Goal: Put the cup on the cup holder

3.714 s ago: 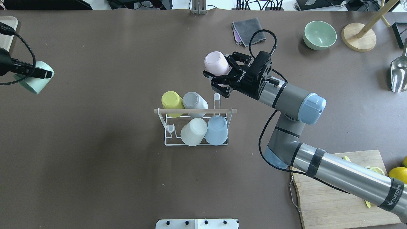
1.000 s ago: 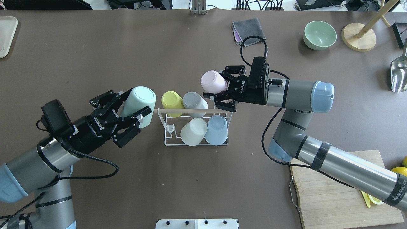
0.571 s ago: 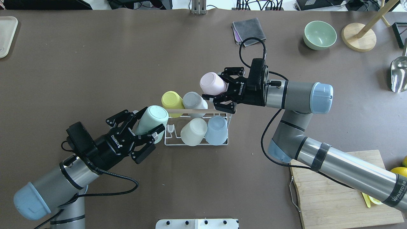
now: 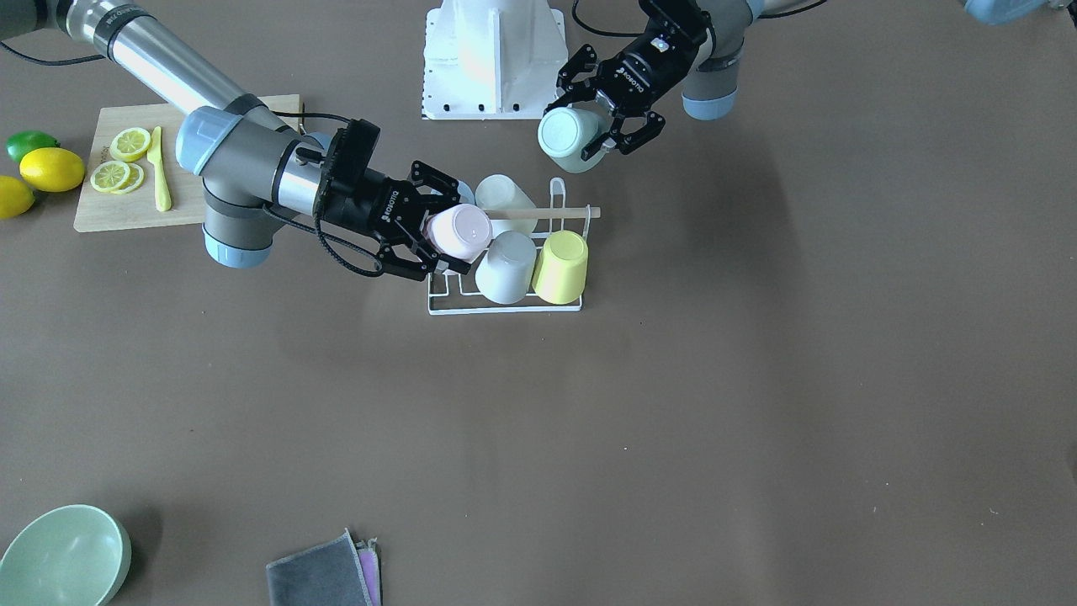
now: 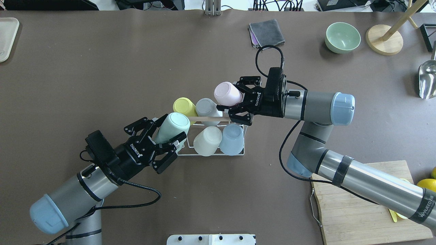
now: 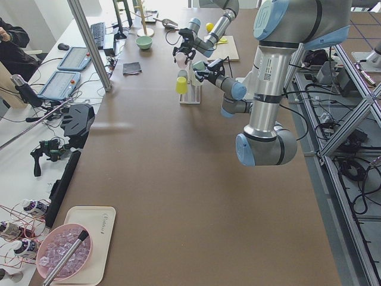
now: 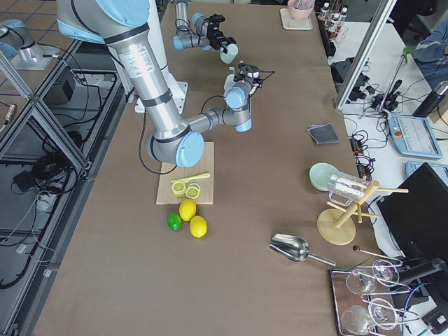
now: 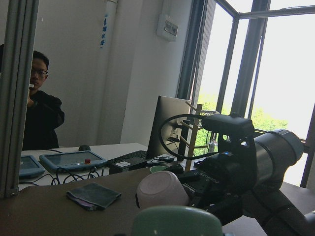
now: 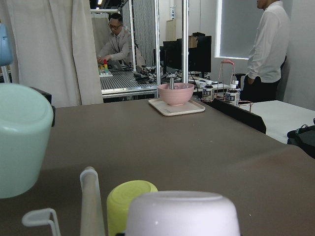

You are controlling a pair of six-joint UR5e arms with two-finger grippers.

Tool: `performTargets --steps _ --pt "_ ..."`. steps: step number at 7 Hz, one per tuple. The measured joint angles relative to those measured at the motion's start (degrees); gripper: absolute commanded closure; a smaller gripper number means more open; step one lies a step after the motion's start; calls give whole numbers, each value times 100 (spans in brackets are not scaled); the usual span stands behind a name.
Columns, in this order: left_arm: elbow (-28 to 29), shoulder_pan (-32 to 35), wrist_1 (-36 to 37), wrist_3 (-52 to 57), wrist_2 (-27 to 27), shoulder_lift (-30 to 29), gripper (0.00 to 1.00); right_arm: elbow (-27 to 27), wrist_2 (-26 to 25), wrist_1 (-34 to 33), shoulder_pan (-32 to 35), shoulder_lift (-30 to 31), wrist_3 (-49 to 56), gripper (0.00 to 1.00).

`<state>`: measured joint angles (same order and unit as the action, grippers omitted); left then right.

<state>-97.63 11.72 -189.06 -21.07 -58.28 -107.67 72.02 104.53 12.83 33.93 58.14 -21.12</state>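
The cup holder (image 5: 204,154) is a white wire rack with a wooden rod handle (image 5: 204,118) at mid-table. It carries a yellow cup (image 5: 184,106), a grey cup (image 5: 206,107), a white cup (image 5: 207,140) and a light blue cup (image 5: 232,138), all upside down. My left gripper (image 5: 168,131) is shut on an inverted mint cup (image 5: 172,126) at the rack's near left corner. My right gripper (image 5: 231,97) is shut on an inverted pink cup (image 5: 225,93) over the rack's far right corner. Both also show in the front view: mint cup (image 4: 568,139), pink cup (image 4: 458,231).
A grey cloth (image 5: 266,32), a green bowl (image 5: 342,37), a wooden stand (image 5: 385,39) and a metal scoop (image 5: 427,80) lie at the far right. A cutting board (image 5: 368,204) with lemon slices is near right. A tray (image 5: 6,37) sits far left.
My left arm has swung in from the far left and carried the mint cup to the rack's near left corner. My right gripper has moved the pink cup slightly nearer the rack.
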Motion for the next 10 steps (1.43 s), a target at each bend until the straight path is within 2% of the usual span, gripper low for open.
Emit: performTargets --steps 3,10 --pt "141 158 229 -2 -7 -222 100 -470 -13 807 -18 38 -61 1" --pt "217 232 249 -11 -25 -245 100 -540 14 889 38 -62 -554 1"
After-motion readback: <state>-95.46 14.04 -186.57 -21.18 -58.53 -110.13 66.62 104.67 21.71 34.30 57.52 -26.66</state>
